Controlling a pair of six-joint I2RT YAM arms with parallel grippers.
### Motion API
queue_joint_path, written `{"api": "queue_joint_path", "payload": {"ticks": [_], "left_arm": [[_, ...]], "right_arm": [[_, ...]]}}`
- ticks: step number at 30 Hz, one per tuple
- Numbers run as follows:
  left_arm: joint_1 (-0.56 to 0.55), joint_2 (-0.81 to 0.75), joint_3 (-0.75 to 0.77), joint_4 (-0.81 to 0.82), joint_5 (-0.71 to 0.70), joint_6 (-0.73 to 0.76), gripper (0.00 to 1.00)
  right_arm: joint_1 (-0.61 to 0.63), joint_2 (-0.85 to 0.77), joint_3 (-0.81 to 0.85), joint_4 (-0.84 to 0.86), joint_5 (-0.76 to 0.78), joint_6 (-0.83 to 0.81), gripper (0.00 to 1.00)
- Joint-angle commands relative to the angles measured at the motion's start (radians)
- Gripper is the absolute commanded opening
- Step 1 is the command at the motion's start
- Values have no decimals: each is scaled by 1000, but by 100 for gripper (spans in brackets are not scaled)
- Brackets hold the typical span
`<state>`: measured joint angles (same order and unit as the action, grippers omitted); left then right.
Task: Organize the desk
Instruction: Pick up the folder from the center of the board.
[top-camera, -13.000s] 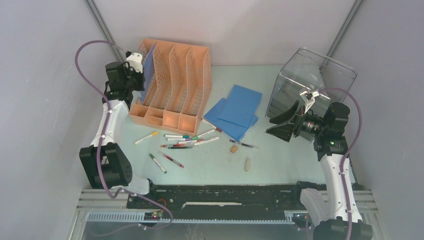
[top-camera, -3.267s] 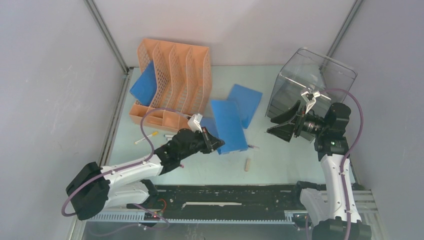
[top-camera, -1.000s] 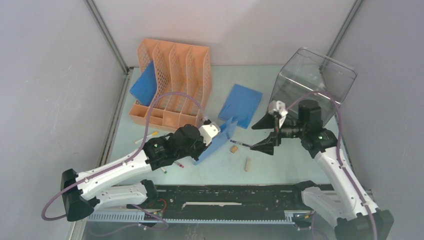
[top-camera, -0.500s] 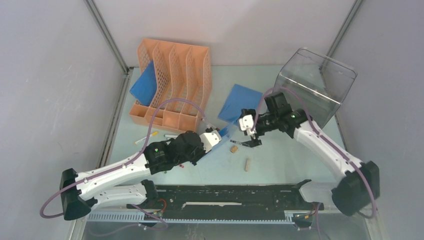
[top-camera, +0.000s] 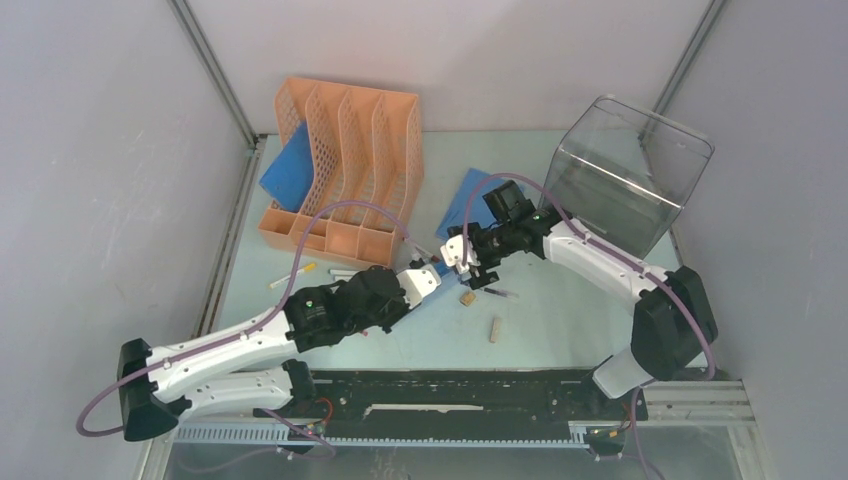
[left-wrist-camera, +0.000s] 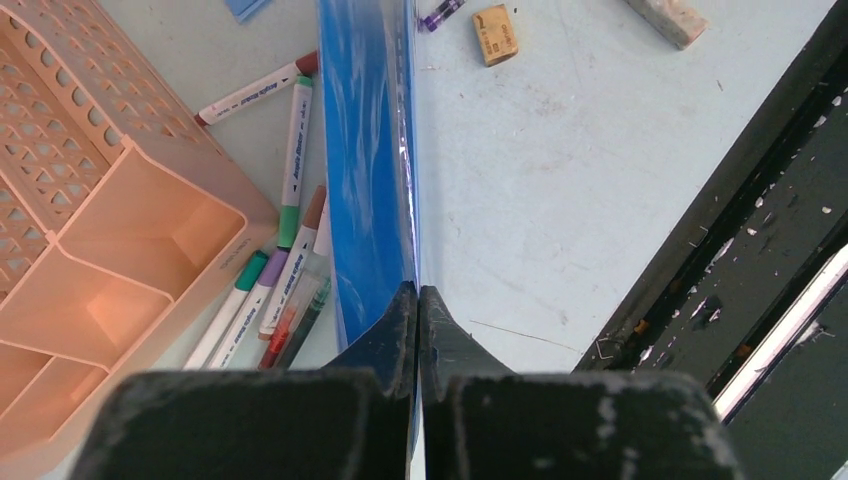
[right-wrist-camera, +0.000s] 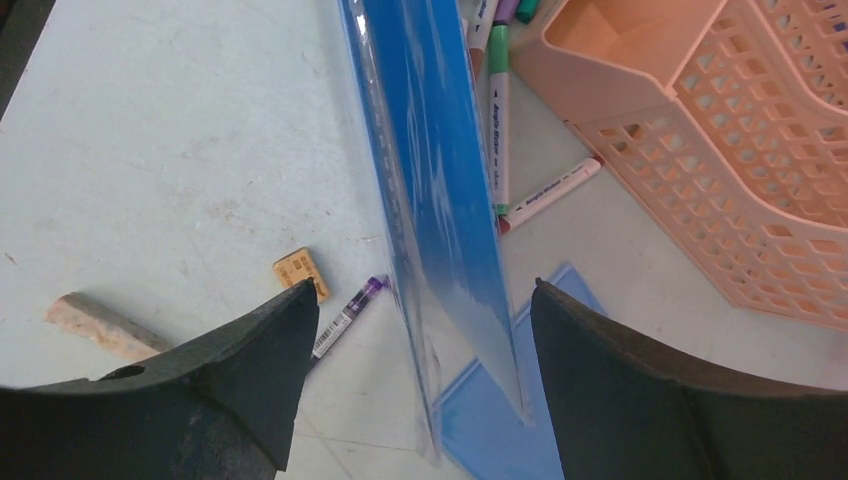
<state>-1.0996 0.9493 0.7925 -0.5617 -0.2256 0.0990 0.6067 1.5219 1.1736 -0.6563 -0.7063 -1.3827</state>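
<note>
The desk (top-camera: 560, 320) is a pale mint-green tabletop. My left gripper (top-camera: 428, 277) is shut on a blue folder (left-wrist-camera: 365, 150) and holds it upright on its long edge above the desk; in the left wrist view my gripper (left-wrist-camera: 418, 300) pinches its near edge. My right gripper (top-camera: 465, 262) is open at the folder's far end. In the right wrist view the folder (right-wrist-camera: 440, 170) stands between the spread fingers of my right gripper (right-wrist-camera: 420, 290), which do not touch it. A second blue folder (top-camera: 480, 195) lies flat behind.
The orange file rack (top-camera: 345, 165) stands at the back left with a blue folder (top-camera: 290, 170) in its left slot. A clear plastic box (top-camera: 630, 175) stands at the back right. Markers (left-wrist-camera: 290, 200), a tan eraser (top-camera: 466, 297), a long eraser (top-camera: 494, 329) and a purple pen (right-wrist-camera: 345, 315) lie around.
My right arm has swung left from the clear box to the folder's far end, jaws open. My left gripper has tipped the folder from flat onto its edge.
</note>
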Motion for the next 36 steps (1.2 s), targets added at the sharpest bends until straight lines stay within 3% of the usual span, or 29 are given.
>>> {"api": "queue_joint_path", "payload": {"ticks": [1, 15, 21, 26, 28, 29, 36], "left_arm": [[-9, -31, -7, 41, -14, 23, 0], [-19, -43, -11, 54, -34, 19, 0], [-20, -58, -13, 59, -46, 18, 0], [-20, -82, -12, 66, -65, 19, 0], [-20, -99, -13, 76, -65, 17, 2], [-20, -109, -13, 84, -57, 13, 5], [-20, -231, -45, 160, -5, -36, 45]], "right_arm": [[22, 26, 34, 18, 17, -59, 82], [37, 22, 34, 38, -8, -132, 46], [42, 10, 34, 38, 7, -150, 25], [45, -23, 34, 32, -5, -136, 0], [44, -40, 34, 27, -11, -130, 0], [44, -52, 34, 22, -14, -127, 0], [45, -149, 43, -149, -18, -194, 0]]}}
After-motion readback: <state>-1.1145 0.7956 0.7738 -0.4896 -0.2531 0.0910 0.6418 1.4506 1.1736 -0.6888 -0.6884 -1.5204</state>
